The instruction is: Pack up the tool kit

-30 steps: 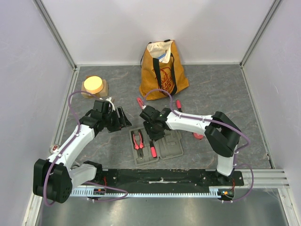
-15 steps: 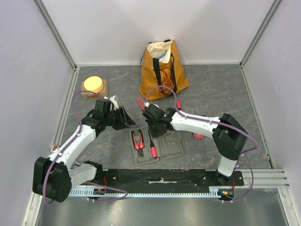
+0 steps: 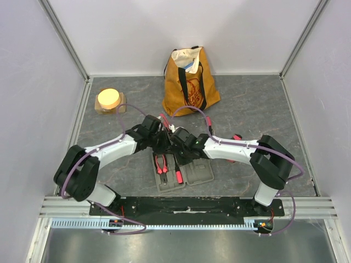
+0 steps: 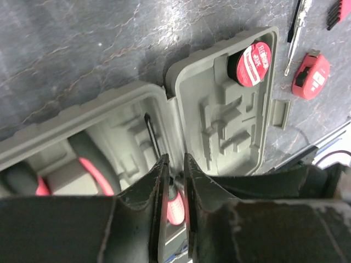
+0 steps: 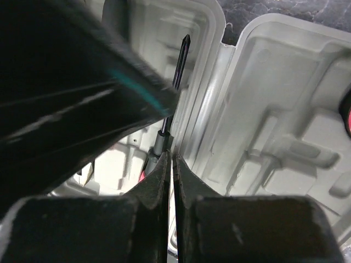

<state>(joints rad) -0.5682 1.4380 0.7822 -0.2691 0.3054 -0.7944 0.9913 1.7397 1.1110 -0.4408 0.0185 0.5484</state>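
Red-handled screwdriver below left pincer tips

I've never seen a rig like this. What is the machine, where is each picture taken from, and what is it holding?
Two white-and-black robot arms, bolted at the grey table's near edge, each end in two fingers. The wide picture looks down from above; the other two come from a camera on each wrist. On the table lie an open dark-grey plastic tool case, a mustard-yellow fabric tote bag and a round yellow-topped tan block. Both arms meet over the case. The left fingers are nearly shut, still empty, above a red-handled, black-shafted screwdriver lying in it; the right fingers are shut, tips beside its shaft. Red-handled pliers sit in a slot.
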